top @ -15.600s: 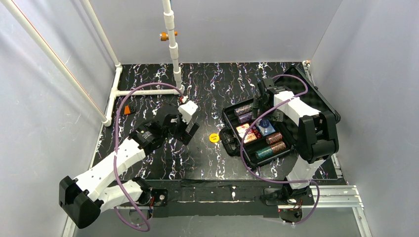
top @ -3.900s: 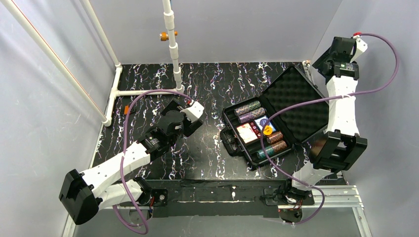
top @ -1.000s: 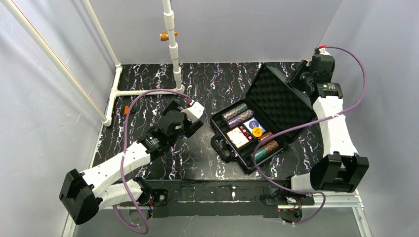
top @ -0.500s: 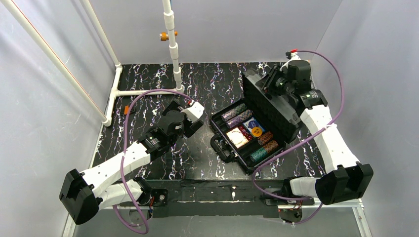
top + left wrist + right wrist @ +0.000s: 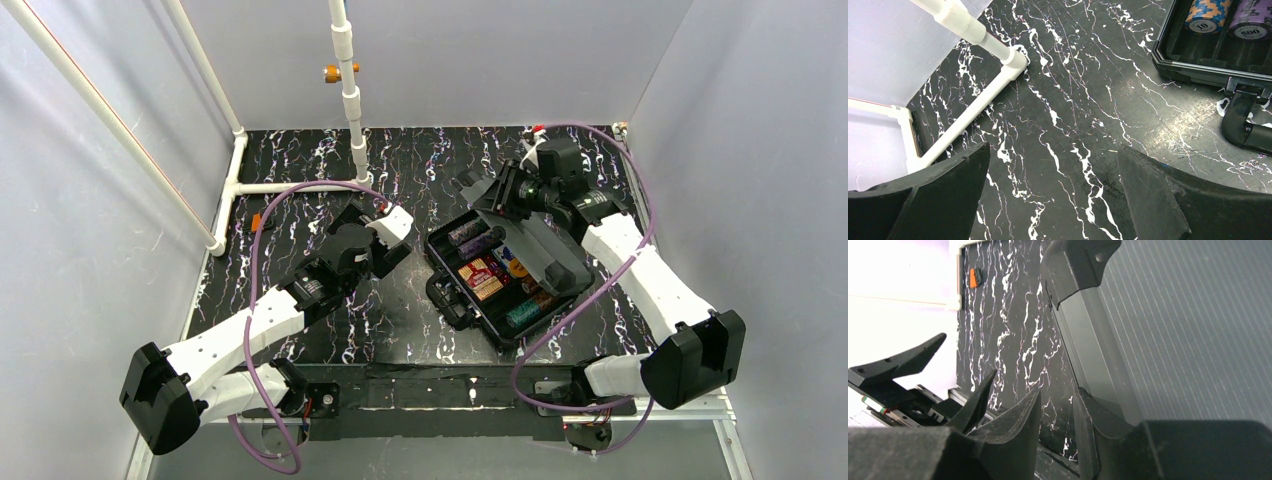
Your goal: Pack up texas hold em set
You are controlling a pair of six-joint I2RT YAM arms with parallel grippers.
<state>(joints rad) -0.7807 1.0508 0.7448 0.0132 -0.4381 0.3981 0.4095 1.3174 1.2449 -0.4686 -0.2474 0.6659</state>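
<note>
The black case [image 5: 440,262] lies right of centre with its lid [image 5: 548,252] tilted low over the tray. Chip stacks [image 5: 468,235], a red deck [image 5: 483,278] and a yellow button [image 5: 517,266] still show under it. My right gripper [image 5: 497,192] is at the lid's free edge. In the right wrist view the right gripper [image 5: 1057,395] is open by a narrow gap with nothing in it, one finger [image 5: 1093,415] against the lid's rim [image 5: 1088,330]. My left gripper [image 5: 380,255] hovers wide open left of the case. The left wrist view shows this gripper [image 5: 1053,152] over bare table, chip stacks [image 5: 1207,10] at the tray's corner.
A white pipe frame [image 5: 350,100] stands at the back left, its foot [image 5: 983,100] close to my left gripper. A small orange piece [image 5: 258,222] lies by the left wall. The case handle [image 5: 447,298] sticks out toward my left arm. Grey walls close in on three sides.
My right gripper has swung the lid from laid back open, up and over to the left, so it now leans low over the tray. The left arm has not moved.
</note>
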